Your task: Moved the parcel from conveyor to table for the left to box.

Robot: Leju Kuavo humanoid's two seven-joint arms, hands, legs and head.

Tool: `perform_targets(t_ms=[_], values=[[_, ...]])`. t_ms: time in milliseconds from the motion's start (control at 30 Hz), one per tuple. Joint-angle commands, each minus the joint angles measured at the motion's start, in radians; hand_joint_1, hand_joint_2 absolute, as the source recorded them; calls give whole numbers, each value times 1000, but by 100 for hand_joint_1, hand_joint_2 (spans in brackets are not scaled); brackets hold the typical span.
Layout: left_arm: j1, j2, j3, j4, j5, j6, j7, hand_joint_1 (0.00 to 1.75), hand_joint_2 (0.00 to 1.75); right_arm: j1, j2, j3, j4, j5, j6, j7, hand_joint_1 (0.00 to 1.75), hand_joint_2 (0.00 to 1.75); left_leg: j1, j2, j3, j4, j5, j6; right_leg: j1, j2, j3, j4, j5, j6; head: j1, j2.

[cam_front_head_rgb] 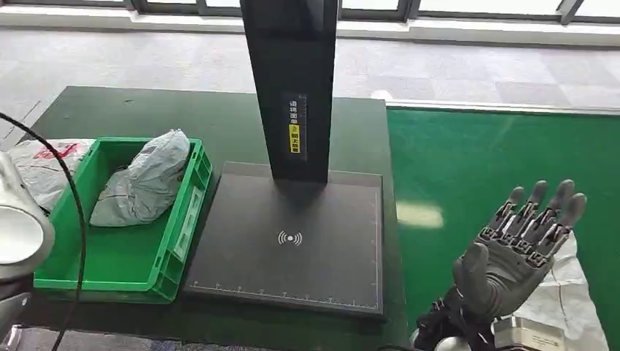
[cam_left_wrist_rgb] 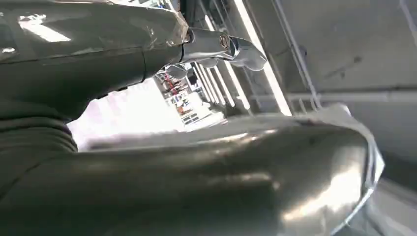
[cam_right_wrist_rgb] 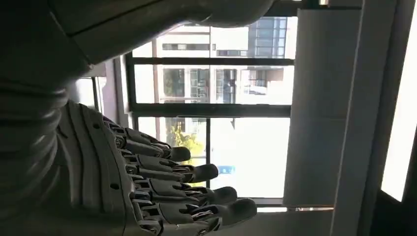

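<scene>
One grey crumpled plastic parcel (cam_front_head_rgb: pixel 146 184) lies inside the green plastic crate (cam_front_head_rgb: pixel 117 256) on the left part of the dark green tabletop (cam_front_head_rgb: pixel 110 110). The right hand (cam_front_head_rgb: pixel 523 245) is well apart from it, on the other side, raised above the bright green conveyor surface (cam_front_head_rgb: pixel 497 153) with the palm open, the fingers (cam_front_head_rgb: pixel 537 197) spread and pointing up, and nothing in it. In the right wrist view the same hand (cam_right_wrist_rgb: pixel 147 187) shows its fingers straight and apart in front of a window. A white woven bag (cam_front_head_rgb: pixel 574 292) lies on the conveyor just under and beside this hand.

The left hand (cam_left_wrist_rgb: pixel 216 46) appears in the left wrist view close to a shiny grey surface; I cannot tell if its fingers are apart or together.

Between crate and conveyor stands the black flat scanner plate (cam_front_head_rgb: pixel 292 241) with a tall black post (cam_front_head_rgb: pixel 292 88) rising from its far side. The crate touches the left edge of the plate, or nearly. The near half of the crate floor is free. A second white bag with red print (cam_front_head_rgb: pixel 40 164) lies outside the crate, against its left wall.

The long axis of the parcel runs diagonally, from the near-left of the crate toward the far-right corner, where its higher, narrower end leans near the crate rim.
</scene>
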Motion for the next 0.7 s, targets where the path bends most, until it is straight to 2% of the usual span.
perform_targets(t_ms=[33,500,533,567,700], values=[[-170,-3,-16,93,-3,-9,17,0,0,-9,-27,4,12,-4,0,-3,0,175,-1,-3,1,-1,0,1,-1,-3,2,-1,-1,3,0,0],[-170,-3,-16,93,-3,-9,17,0,0,-9,-27,4,12,-4,0,-3,0,175,0,-2,1,0,1,0,-1,-1,3,-1,0,1,0,0],[-160,-13,-82,63,32,-25,-106,0,0,-7,2,-32,-28,8,0,-3,0,175,0,-1,1,1,1,0,0,-1,2,0,0,1,0,0],[-187,-43,-135,53,10,-36,-68,0,0,21,0,-39,-50,9,0,-3,0,175,-1,-2,1,0,1,0,-1,-1,2,-1,0,2,0,0],[-206,-71,-206,42,-4,-46,-6,0,0,41,-8,-53,-66,3,0,-3,0,175,1,-7,-3,3,1,0,1,-7,1,0,-1,1,0,0]])
